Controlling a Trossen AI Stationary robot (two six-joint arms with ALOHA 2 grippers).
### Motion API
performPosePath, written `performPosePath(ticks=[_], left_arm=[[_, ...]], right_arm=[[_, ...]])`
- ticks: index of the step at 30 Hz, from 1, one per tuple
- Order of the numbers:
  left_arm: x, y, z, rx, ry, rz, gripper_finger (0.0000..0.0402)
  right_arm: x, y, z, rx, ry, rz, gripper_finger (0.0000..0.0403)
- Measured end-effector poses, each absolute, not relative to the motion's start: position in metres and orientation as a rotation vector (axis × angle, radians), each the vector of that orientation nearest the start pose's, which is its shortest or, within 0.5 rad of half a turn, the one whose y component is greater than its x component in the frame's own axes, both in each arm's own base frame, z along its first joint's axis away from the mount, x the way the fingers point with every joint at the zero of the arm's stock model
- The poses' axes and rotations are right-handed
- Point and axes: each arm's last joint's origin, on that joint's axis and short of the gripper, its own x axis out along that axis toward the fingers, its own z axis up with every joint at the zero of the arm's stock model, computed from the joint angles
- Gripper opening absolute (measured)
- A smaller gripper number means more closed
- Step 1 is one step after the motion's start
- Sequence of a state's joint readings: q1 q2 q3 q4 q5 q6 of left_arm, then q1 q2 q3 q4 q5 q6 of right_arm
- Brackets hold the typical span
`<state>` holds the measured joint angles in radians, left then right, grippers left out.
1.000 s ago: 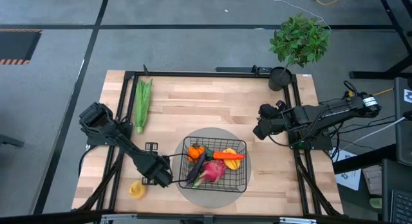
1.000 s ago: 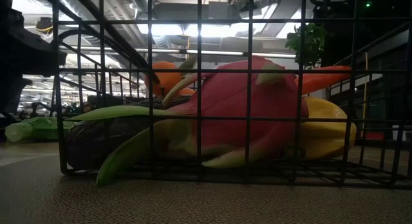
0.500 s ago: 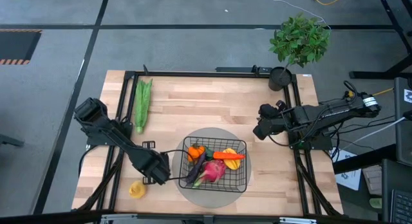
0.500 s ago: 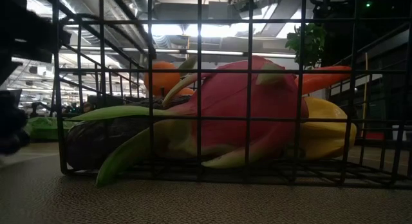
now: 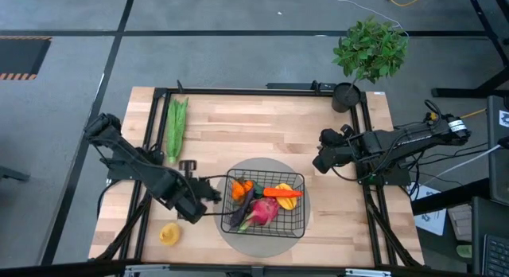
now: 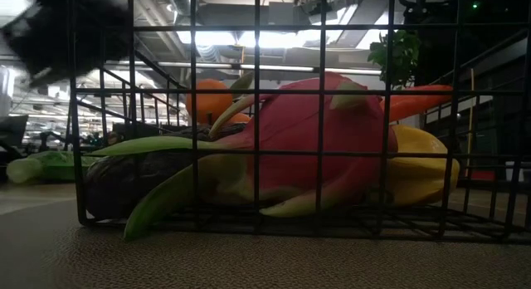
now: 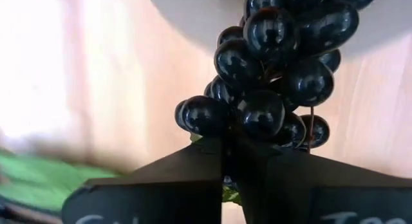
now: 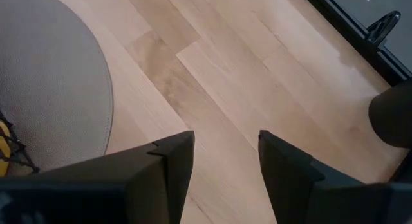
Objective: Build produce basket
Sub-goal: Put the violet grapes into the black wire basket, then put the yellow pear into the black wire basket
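Dark grapes (image 7: 277, 69) hung in a glossy bunch from the left gripper (image 7: 225, 179), whose fingers were pinched together on the stem end. Such a cluster probably handled light and floppy, its smooth berries prone to swing and pull loose, so the stem looked the safer hold than the fruit.

Beside that gripper (image 5: 199, 204), the black wire basket (image 5: 296, 227) stood on a round grey mat (image 5: 270, 163), already holding a pink dragon fruit (image 5: 264, 210), carrot (image 5: 282, 193), orange cluster (image 5: 242, 187) and dark eggplant (image 5: 241, 209). Its raised wire rim was the edge to clear; the bunch would likely need to be carried over it, and open room inside looked tight.

Behind the left gripper lay a long green husk (image 5: 175, 127); a yellow fruit (image 5: 168, 234) sat near it on the other side. The right gripper (image 8: 220, 156), fingers apart and empty, waited well away from the basket.
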<state>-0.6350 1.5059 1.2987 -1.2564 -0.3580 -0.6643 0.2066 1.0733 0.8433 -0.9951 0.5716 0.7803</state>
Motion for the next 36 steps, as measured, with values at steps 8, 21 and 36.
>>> performPosePath(ticks=[8, 21, 36], left_arm=[[0.247, -0.144, 0.349, 0.330, 0.927, 0.123, 0.0000], [0.305, -0.106, 0.378, 0.231, 0.574, -0.002, 0.0078], [0.311, -0.092, 0.378, 0.166, 0.581, -0.023, 0.0128]], right_arm=[[0.177, 0.021, 0.251, 0.217, 0.927, -0.720, 0.0162], [0.176, 0.021, 0.251, 0.171, 0.948, -0.698, 0.0162], [0.176, 0.021, 0.251, 0.144, 0.962, -0.686, 0.0162]])
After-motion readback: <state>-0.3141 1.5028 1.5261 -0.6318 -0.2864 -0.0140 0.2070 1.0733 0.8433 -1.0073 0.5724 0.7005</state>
